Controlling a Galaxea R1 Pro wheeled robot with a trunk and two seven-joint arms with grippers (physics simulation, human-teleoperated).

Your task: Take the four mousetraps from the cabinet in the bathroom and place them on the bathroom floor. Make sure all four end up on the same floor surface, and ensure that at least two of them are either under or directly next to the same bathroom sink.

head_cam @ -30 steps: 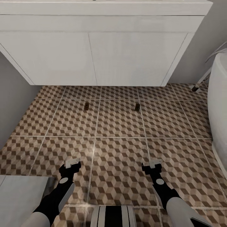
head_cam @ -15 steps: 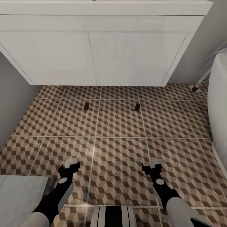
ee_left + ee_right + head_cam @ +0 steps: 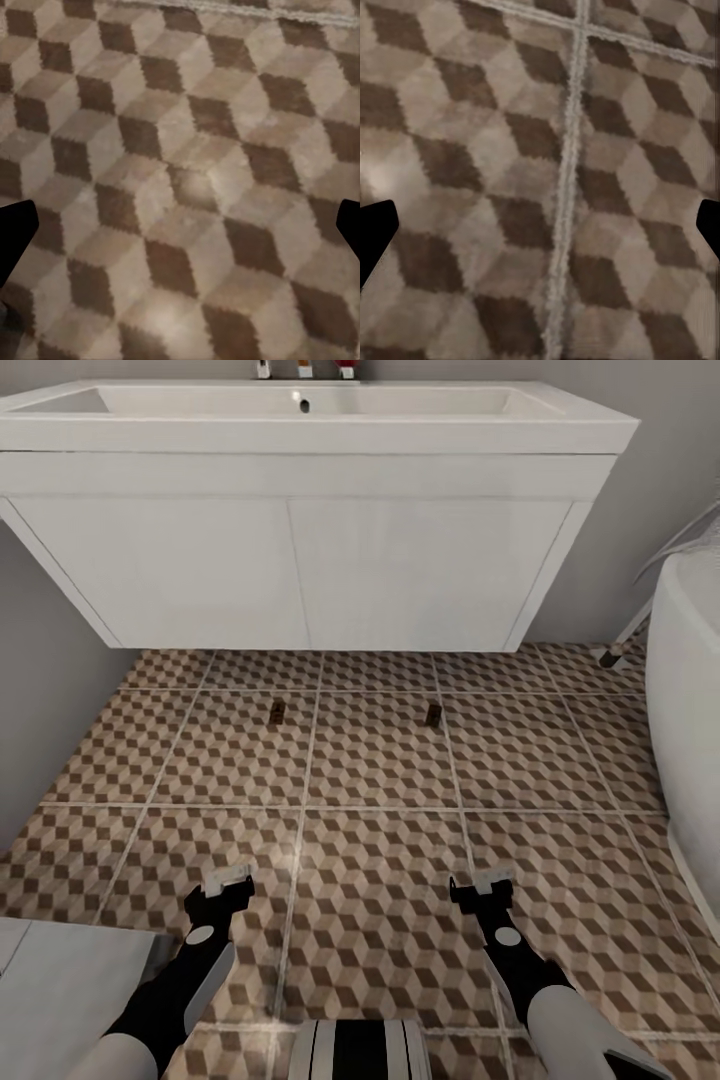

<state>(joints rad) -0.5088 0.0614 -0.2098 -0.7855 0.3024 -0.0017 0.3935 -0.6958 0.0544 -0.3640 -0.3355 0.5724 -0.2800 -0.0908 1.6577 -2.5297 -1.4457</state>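
Camera tilted up, revealing sink (image 3: pixel 300 405); both grippers (image 3: pixel 228 880) (image 3: pixel 480 882) spread, empty.

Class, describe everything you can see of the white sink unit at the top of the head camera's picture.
The sink unit is a wide, glossy white wall-hung vanity. A shallow rectangular basin forms its top, with a small dark overflow hole in the back wall and tap fittings cut off at the picture's edge. Below the thick rim sit two flat doors without visible handles, parted by a thin vertical seam. It hangs clear of the patterned tile floor. Two small dark mousetraps lie on the tiles just in front of it.
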